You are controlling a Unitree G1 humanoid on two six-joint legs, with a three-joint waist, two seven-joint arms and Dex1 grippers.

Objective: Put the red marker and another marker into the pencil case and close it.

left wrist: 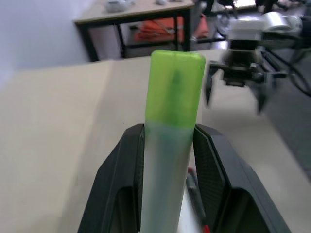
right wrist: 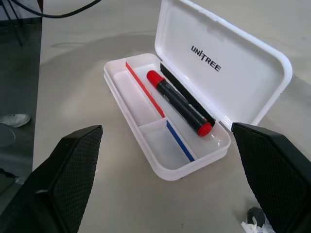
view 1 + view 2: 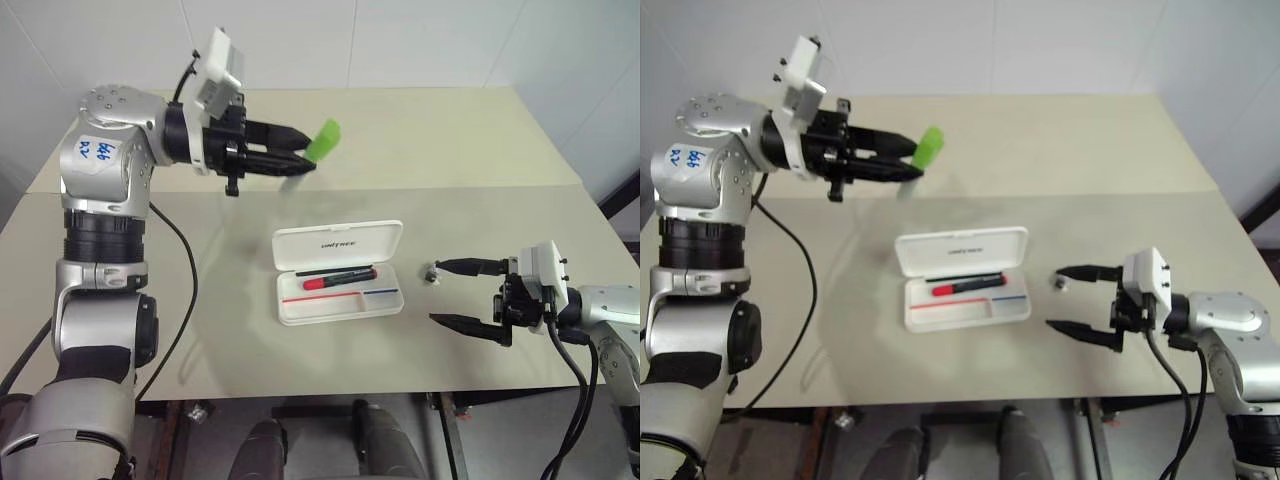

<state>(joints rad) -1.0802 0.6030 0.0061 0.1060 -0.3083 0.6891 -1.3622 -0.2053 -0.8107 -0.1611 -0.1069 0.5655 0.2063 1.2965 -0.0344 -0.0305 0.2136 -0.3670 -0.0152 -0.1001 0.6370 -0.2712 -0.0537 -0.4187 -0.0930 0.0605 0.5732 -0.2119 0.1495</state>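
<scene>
Highlighter (image 1: pixel 172 145) body half-hidden between pincer fingers (image 1: pixel 214 165)

The beige table (image 3: pixel 480 140) bears the open pencil case (image 3: pixel 340 273) and a small dark scrap (image 3: pixel 431 272).

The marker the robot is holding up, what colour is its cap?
Lime green. The highlighter has a pale see-through body, gripped by the left gripper; clearest in the left wrist view.
</scene>
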